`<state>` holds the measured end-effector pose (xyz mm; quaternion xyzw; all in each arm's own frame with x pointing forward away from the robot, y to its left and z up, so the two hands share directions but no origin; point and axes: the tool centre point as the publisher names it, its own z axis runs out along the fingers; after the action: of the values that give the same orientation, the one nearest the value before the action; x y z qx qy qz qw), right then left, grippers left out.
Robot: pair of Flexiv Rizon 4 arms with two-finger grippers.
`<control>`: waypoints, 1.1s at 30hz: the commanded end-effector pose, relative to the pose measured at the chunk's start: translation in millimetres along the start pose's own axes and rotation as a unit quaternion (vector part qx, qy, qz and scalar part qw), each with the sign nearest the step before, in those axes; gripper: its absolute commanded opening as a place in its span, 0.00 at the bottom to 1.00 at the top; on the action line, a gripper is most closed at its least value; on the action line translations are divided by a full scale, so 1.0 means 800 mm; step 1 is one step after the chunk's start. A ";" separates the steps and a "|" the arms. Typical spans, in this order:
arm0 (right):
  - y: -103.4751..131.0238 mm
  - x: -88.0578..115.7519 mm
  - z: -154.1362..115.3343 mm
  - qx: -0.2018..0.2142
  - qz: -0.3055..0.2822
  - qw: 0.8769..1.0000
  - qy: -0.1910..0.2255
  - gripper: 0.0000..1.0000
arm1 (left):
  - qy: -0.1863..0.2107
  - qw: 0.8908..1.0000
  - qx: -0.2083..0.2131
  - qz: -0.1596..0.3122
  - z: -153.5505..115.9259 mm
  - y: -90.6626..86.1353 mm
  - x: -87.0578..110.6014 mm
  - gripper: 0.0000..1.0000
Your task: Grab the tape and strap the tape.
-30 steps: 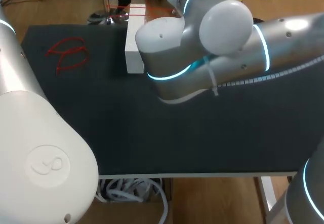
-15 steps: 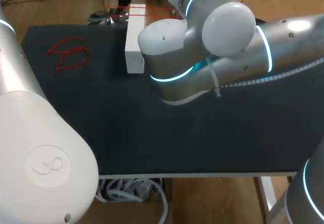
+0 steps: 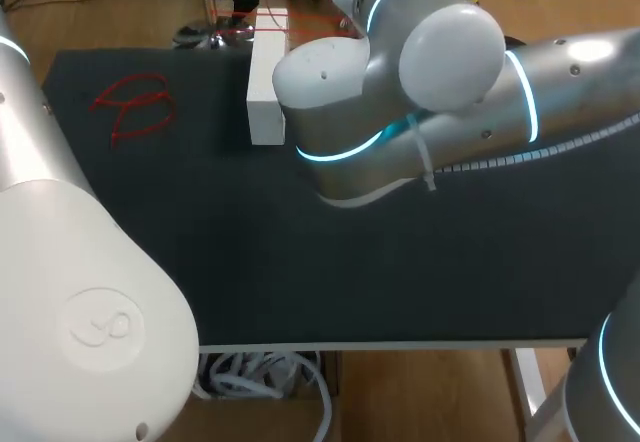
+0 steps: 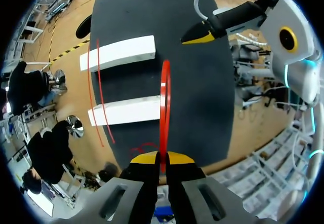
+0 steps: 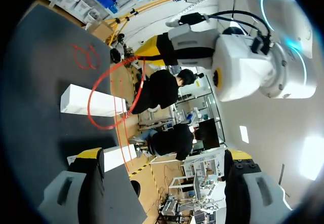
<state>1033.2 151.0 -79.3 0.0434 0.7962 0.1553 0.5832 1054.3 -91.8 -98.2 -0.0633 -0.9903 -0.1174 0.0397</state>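
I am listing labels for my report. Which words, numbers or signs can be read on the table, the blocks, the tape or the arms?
None can be read: no words or numbers.
On the left arm's cap: an embossed curl mark, no letters.
The white blocks, red tape and table: no print visible.

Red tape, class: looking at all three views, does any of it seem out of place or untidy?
Yes. A loose tangle of red tape lies on the black table, apart from the white blocks. It looks discarded, while the left gripper pinches a separate red loop.
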 end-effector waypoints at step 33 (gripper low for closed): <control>0.000 -0.002 -0.001 0.000 -0.001 1.000 0.003 1.00 | 0.175 0.971 -0.122 -0.110 0.141 0.186 0.020 0.00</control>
<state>1033.3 151.0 -79.3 0.0434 0.7962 0.1554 0.5832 1049.5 70.0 -164.2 0.0530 -0.9469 -0.2653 0.1739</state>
